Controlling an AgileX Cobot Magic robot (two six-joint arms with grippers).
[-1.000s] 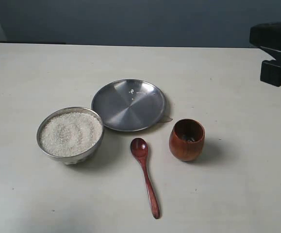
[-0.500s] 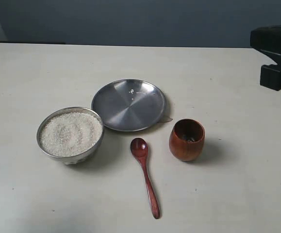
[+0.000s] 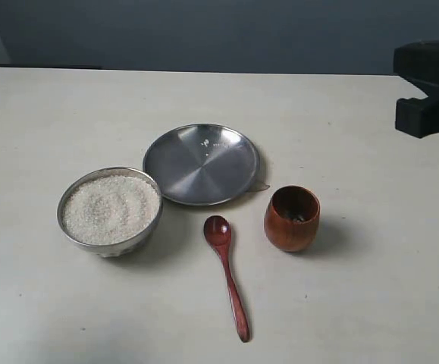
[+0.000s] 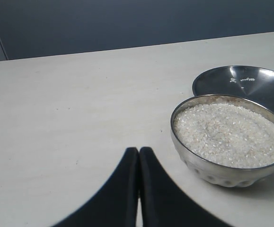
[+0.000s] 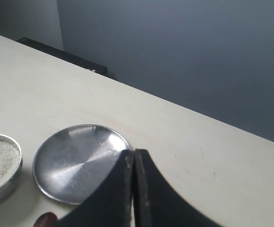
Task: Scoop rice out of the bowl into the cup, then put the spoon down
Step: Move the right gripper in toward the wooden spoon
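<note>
From my remote station I see a pale cream flat table (image 3: 67,114) carrying four things. A round deep silver metal bowl (image 3: 113,246) stands at the left. A flat shallow steel plate (image 3: 200,163) lies just behind and to its right. A slim dark reddish-brown wooden spoon (image 3: 229,280) lies in front of the plate, head toward it. A small rounded reddish-brown wooden cup (image 3: 291,227) stands upright near the spoon's head, on the right.

rice (image 3: 111,208) in bowl (image 3: 128,244) — left | plate (image 3: 201,164) behind spoon (image 3: 230,280) — centre | cup (image 3: 291,227) right
</note>
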